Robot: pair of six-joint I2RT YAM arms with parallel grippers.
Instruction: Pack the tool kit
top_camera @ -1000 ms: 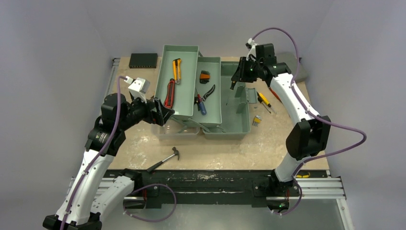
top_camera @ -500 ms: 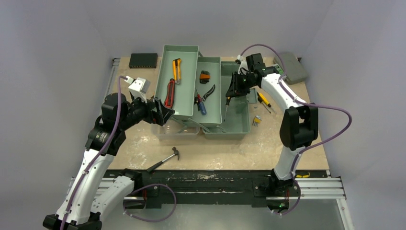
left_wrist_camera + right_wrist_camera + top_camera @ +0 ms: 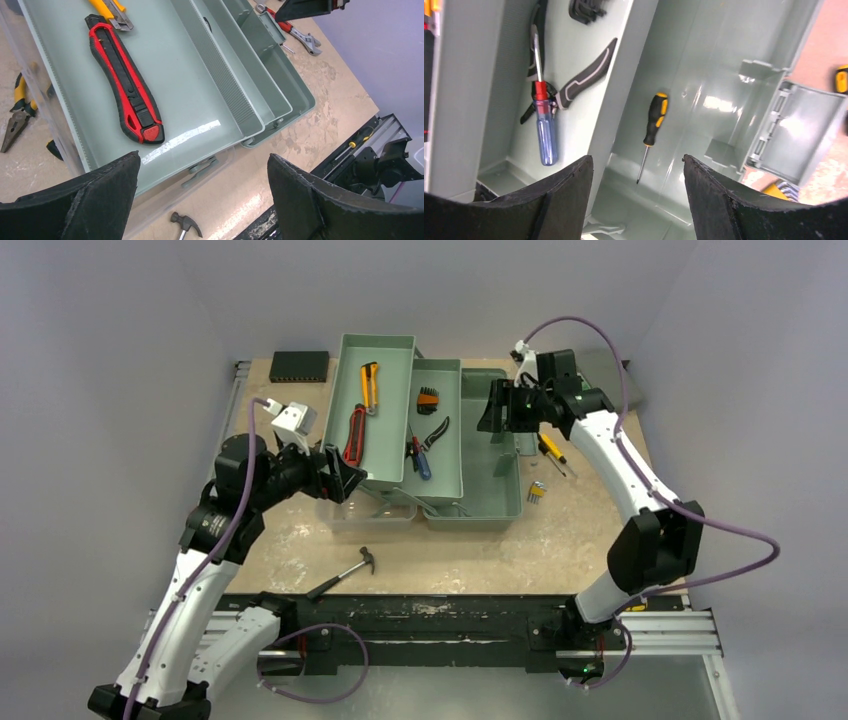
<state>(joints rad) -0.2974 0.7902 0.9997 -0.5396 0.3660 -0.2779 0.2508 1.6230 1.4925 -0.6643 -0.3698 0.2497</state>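
The sage-green tool kit stands open mid-table with its trays folded out to the left. My right gripper hovers over the deep body, open and empty. Below it a black-and-orange screwdriver lies loose on the body's floor. The near tray holds a blue-handled screwdriver and grey-handled pliers. My left gripper hangs open over the far-left tray's near corner, above a red knife and a yellow knife.
A small hammer lies near the front edge. Yellow-handled screwdrivers and a hex key set lie right of the box. A flat black box sits at the back left. Yellow-handled pliers show beside the translucent lid.
The right gripper carried the black-and-orange screwdriver over the box body, opened and let it drop inside, then drew back a little to the right. The left arm stayed put.
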